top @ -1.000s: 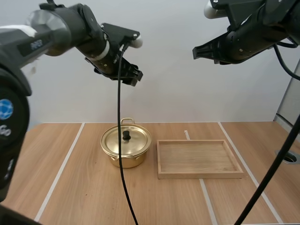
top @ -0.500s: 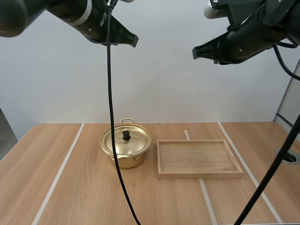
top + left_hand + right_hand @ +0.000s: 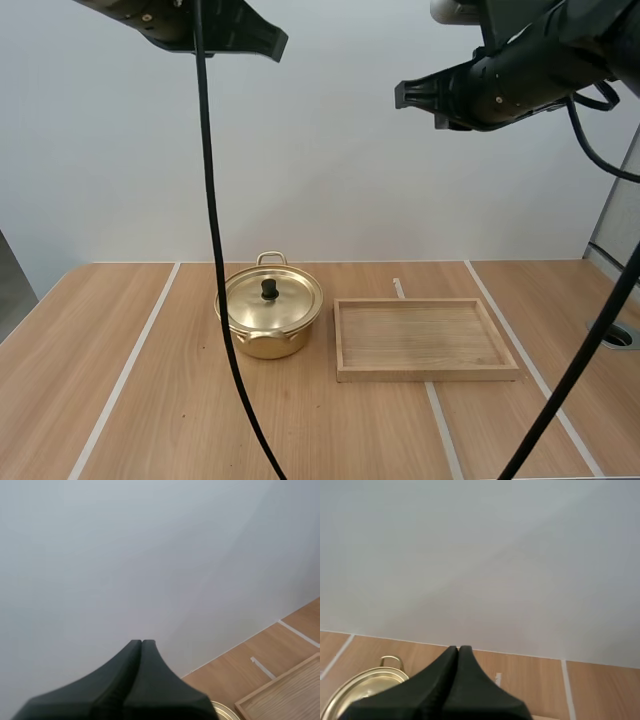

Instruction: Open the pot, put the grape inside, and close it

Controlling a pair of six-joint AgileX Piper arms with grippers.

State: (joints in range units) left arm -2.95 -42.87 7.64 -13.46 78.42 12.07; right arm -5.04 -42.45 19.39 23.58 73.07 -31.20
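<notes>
- The left jaws were pressed together into one dark wedge with nothing between them, as the left wrist view showed.
- The right jaws were likewise pressed together and held nothing, seen in the right wrist view.
- In the high view the left arm (image 3: 200, 25) hung high above the counter (image 3: 150, 400), its tip pointing toward the middle and well above the pot (image 3: 268, 325).
- The right arm (image 3: 510, 80) was also raised high, its tip pointing left, well above the wooden tray (image 3: 427, 340).
- The gold pot stood on the counter just left of the tray, near it but apart from it.
- Its lid (image 3: 272, 302) sat on it, closed, with a black knob (image 3: 269, 289) in the middle.
- A loop handle (image 3: 271, 258) showed at the pot's far side.
- The tray lay flat on the counter with its long side across.
- White tape lines (image 3: 130, 365) ran along the counter.
</notes>
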